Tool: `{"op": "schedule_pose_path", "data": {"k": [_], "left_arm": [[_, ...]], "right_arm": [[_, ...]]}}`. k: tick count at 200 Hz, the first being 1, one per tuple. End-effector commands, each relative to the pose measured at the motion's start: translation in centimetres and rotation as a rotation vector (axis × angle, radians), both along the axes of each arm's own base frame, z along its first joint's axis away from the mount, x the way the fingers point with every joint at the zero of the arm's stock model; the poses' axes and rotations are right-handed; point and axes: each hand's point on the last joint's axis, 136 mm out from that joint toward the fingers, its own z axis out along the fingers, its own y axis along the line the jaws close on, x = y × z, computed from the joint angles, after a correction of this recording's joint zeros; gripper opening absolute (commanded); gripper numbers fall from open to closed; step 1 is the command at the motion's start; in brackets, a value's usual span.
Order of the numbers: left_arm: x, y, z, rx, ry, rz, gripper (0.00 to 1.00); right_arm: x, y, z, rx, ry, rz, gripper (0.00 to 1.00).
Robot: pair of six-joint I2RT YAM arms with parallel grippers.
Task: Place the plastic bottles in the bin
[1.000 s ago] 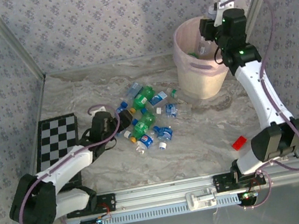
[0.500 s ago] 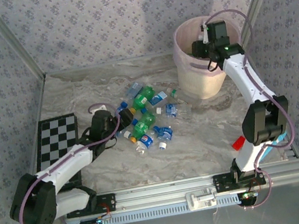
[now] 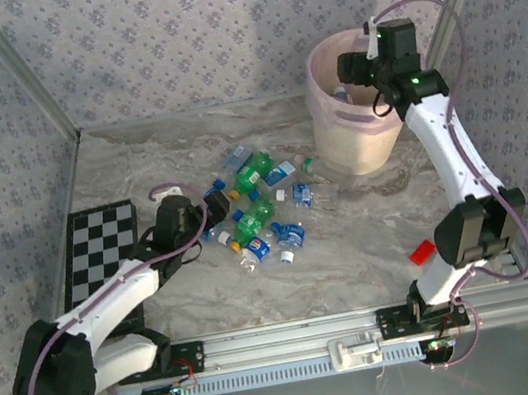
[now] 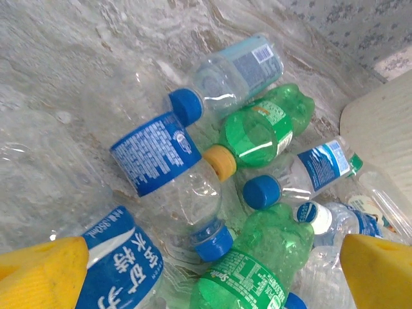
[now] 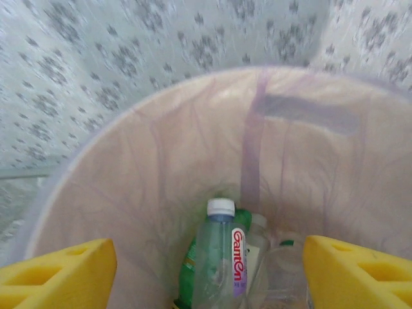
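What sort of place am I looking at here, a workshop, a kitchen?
Probably a robot test booth, not a kitchen: two arms bolted to a metal rail, wallpapered panels closing in a small marble-look table, and a staged pile of bottles beside a pink bin.

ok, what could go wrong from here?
1. The left tool hangs open over tightly packed bottles. Closing may pinch two at once or squirt a round one sideways.
2. The right tool is open over the bin mouth. A low pull-back could snag the rim and tip it.
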Motion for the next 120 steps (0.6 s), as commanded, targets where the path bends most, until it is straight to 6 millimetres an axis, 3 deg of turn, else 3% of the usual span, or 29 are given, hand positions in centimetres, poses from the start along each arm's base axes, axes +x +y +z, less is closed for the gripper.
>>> {"op": "schedule_pose_path", "data": {"k": [1,31,58,98,103,120], "left_arm": [[0.4,1.9,1.2,0.033,-0.038,0.059,1.00],[0.5,3.9,1.5,0.033,-0.048,0.114,1.00],[0.5,5.9,1.6,0.031,-0.050,0.173,1.00],[0.3,7.6,1.6,0.020,-0.051,0.226,1.00],[0.3,7.7,1.5,0.020,-0.050,0.228,1.00],[0.2,7.8,1.4,0.009,-0.043,0.235,1.00]], "right_arm": [[-3.1,1.1,5.8,0.060,-0.162,0.039,0.79],[-6.1,3.3,6.8,0.124,-0.230,0.104,0.80],[-8.2,5.3,5.3,0.155,-0.229,0.146,0.81],[-11.2,10.4,0.4,0.201,-0.171,0.242,0.82],[-11.4,11.0,-1.8,0.207,-0.134,0.242,0.82],[-12.0,13.6,-4.5,0.270,-0.114,0.273,0.82]]}}
